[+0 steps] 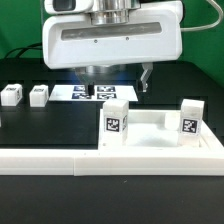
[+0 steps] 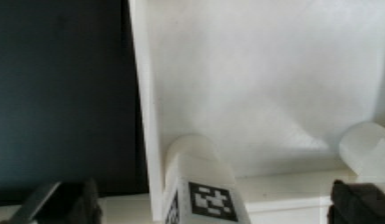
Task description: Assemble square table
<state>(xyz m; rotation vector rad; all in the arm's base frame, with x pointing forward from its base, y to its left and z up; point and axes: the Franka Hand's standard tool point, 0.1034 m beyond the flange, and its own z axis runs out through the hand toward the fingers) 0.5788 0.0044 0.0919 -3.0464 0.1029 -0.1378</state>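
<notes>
Square table slab (image 2: 242,90) cut off by frame edges; tagged leg (image 2: 194,172) partly cropped; gripper (image 2: 212,200) spread wide, only fingertips visible.

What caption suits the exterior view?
Open gripper hangs near the square table slab, two tagged legs upright at its corners, two more legs apart.

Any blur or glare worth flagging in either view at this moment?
Exterior view: fairly sharp, but the white rail in front is washed out, edges faint. Wrist view: soft throughout; the white surface blows out, the tagged leg is smeared, the dark fingers are out of focus.
</notes>
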